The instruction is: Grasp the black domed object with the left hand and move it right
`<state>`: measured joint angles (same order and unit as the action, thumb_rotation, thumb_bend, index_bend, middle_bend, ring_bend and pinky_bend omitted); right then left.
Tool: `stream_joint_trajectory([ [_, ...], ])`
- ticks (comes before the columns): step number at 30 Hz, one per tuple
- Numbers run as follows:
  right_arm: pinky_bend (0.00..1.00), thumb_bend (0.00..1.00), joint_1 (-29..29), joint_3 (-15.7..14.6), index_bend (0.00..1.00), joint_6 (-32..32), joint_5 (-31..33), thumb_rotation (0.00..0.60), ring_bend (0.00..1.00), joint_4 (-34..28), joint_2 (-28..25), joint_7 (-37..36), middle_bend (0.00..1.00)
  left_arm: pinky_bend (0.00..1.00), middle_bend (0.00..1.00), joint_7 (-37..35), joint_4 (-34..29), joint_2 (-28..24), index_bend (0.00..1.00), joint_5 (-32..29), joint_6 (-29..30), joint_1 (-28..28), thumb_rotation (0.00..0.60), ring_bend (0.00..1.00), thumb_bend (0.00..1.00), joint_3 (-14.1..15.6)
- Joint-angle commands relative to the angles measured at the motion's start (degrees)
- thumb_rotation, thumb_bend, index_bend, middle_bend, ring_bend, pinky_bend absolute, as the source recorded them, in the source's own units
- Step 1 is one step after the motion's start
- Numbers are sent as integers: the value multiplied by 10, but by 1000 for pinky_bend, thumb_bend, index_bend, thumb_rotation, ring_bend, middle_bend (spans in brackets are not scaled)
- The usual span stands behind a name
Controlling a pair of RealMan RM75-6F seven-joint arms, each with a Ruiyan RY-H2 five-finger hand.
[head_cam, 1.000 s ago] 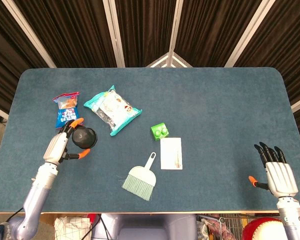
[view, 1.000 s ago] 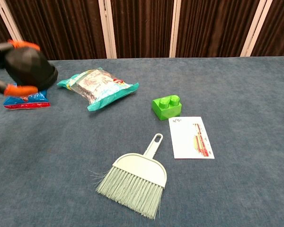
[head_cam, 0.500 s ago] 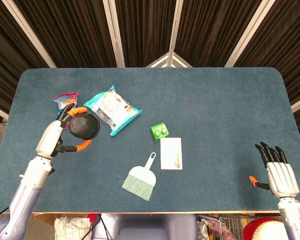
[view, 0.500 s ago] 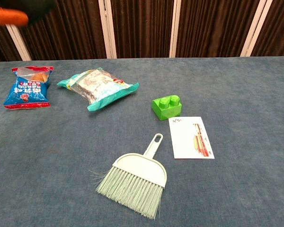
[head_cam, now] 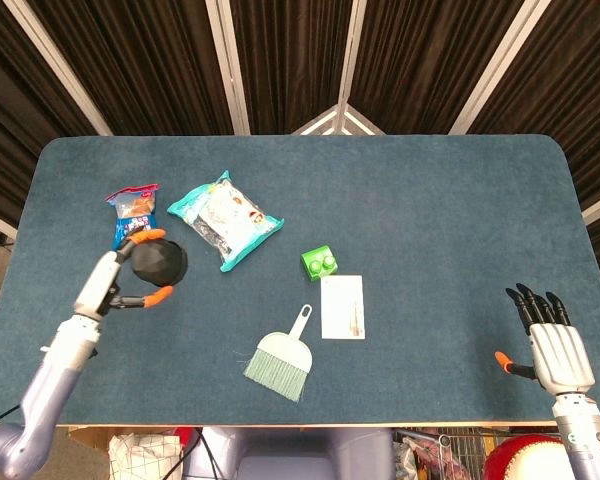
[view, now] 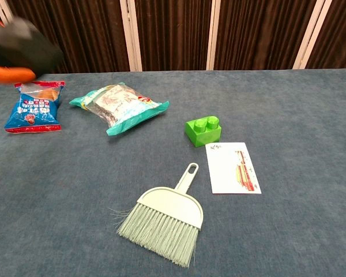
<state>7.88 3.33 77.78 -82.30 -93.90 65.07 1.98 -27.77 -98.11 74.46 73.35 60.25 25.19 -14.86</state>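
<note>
My left hand (head_cam: 120, 280) grips the black domed object (head_cam: 159, 262), held up off the blue table just below the blue snack bag (head_cam: 132, 216). Orange fingertips (head_cam: 152, 297) wrap over and under the dome. In the chest view the dome (view: 24, 49) shows blurred at the top left, above the snack bag (view: 32, 107), with one orange fingertip (view: 8, 73) under it. My right hand (head_cam: 554, 345) hovers open near the table's front right corner, fingers spread, holding nothing.
A teal packet (head_cam: 224, 219) lies right of the snack bag. A green brick (head_cam: 321, 262), a white card (head_cam: 342, 307) and a pale green hand brush (head_cam: 281, 358) sit mid-table. The table's front edge (head_cam: 310, 425) runs below them.
The left hand carried the already lifted dome higher, then came partway back down. The right hand barely moved.
</note>
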Motion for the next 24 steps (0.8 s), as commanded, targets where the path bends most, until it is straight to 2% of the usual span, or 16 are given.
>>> stream_joint_trajectory([
  [1, 36, 222, 0, 0, 98, -1, 0, 600, 123, 1, -1, -2, 75, 0, 401, 49, 7, 19, 238, -26, -16, 29, 600, 4, 541, -4],
  [8, 36, 222, -1, -2, 98, -1, 0, 600, 123, 1, -2, -4, 75, 0, 416, 114, -148, -44, 253, 19, 92, 13, 600, 4, 542, -56],
  [10, 36, 222, -2, -2, 98, 2, -3, 600, 123, -1, -3, -5, 75, 0, 419, 117, -190, -65, 258, 46, 128, -2, 600, 4, 542, -63],
  [12, 36, 222, -3, -3, 98, 6, -6, 600, 123, -4, -5, -5, 75, 0, 424, 118, -213, -83, 274, 68, 159, -27, 600, 4, 541, -51],
  [14, 36, 221, -4, -4, 98, 6, -8, 600, 123, -6, -6, -5, 75, 0, 425, 130, -197, -82, 280, 63, 154, -35, 600, 4, 542, -29],
  [17, 36, 222, -4, -5, 98, 6, -10, 600, 123, -8, -6, -7, 75, 0, 424, 122, -139, -53, 281, 33, 118, -28, 600, 4, 541, -1],
  [22, 36, 222, -2, -2, 98, 4, -5, 600, 123, -6, -5, -9, 75, 0, 422, 106, -5, 36, 278, -23, 41, -1, 600, 4, 541, 32],
  [24, 36, 222, -1, -1, 98, 2, -3, 600, 123, -4, -4, -7, 75, 0, 416, 100, 28, 59, 270, -37, 17, 10, 600, 3, 542, 34],
])
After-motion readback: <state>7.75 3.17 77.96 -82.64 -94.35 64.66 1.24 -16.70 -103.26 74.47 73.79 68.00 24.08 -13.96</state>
